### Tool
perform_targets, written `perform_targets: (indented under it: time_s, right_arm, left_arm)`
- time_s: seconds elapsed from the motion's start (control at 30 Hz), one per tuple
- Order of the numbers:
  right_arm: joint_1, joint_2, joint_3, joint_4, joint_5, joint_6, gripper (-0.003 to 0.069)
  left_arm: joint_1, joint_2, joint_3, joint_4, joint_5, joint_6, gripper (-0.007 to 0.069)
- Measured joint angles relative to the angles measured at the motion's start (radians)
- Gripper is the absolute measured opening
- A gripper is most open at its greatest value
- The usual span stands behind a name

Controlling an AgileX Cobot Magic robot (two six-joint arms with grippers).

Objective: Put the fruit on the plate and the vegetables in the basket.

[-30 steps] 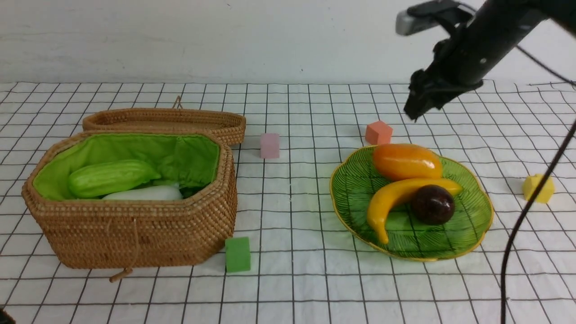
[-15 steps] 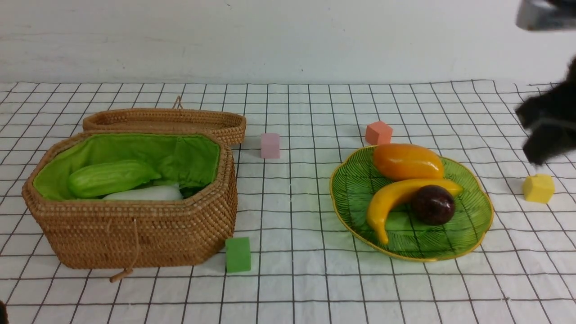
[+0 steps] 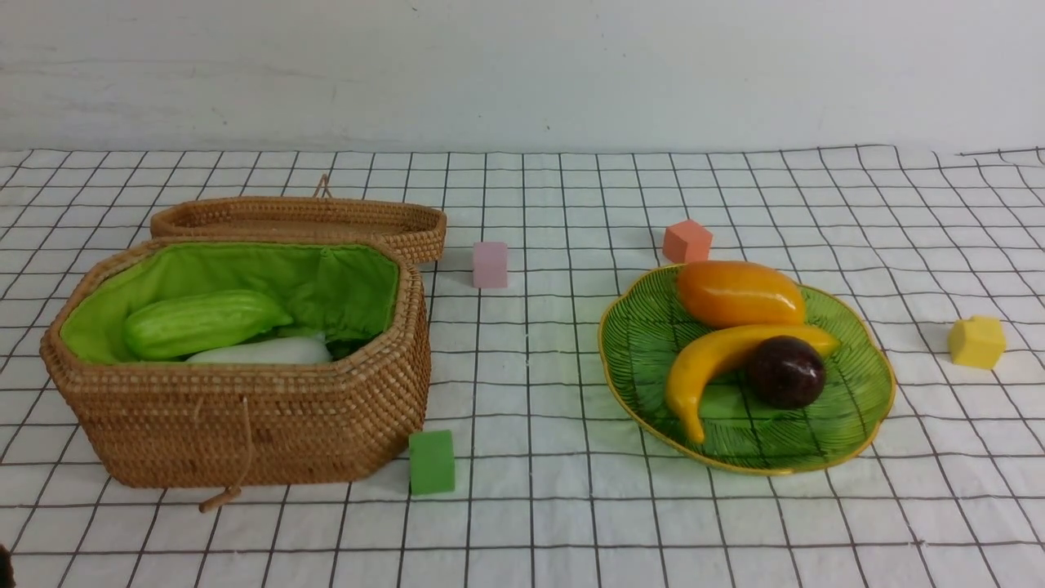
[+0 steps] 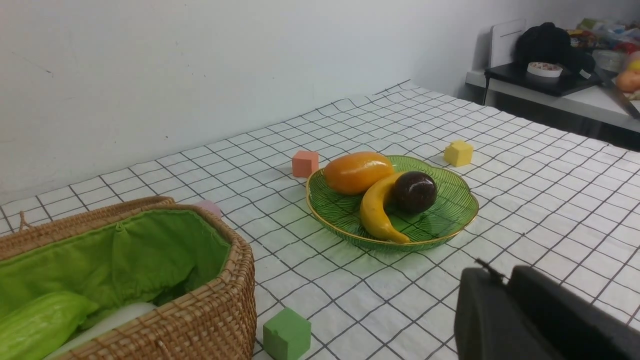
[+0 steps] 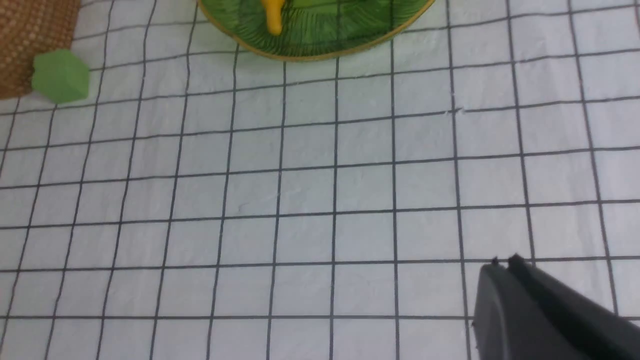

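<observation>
On the green leaf-shaped plate lie the fruit: an orange mango, a yellow banana and a dark mangosteen. The open wicker basket at the left holds vegetables: a light-green cucumber and a white radish. Neither arm shows in the front view. My left gripper is shut and empty, high over the cloth near the basket and plate. My right gripper is shut, empty, above bare cloth short of the plate.
Foam cubes lie about: green in front of the basket, pink and salmon toward the back, yellow right of the plate. The basket's lid lies open behind it. A side table with clutter stands beyond.
My right arm has drawn back from above the plate toward the right and out of the front view, and its gripper has closed. The fruit and vegetables have not moved.
</observation>
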Motion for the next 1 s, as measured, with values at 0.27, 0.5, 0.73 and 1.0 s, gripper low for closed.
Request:
perform_targets:
  time_s: [0.27, 0.5, 0.73, 1.0]
  right_arm:
    - [0.000, -0.059, 0.087, 0.045, -0.109, 0.016, 0.0008]
    - [0.000, -0.059, 0.122, 0.062, -0.122, 0.021, 0.0011]
    - [0.000, -0.059, 0.122, 0.023, -0.136, 0.021, 0.0010]
    - [-0.116, -0.252, 0.463, 0.002, -0.639, -0.144, -0.0008]
  left_arm:
    - [0.000, 0.000, 0.000, -0.002, 0.000, -0.001, 0.0061]
    - [0.000, 0.000, 0.000, -0.002, 0.000, -0.001, 0.0072]
    - [0.000, 0.000, 0.000, -0.002, 0.000, -0.001, 0.0080]
    - [0.000, 0.000, 0.000, -0.002, 0.000, -0.001, 0.0082]
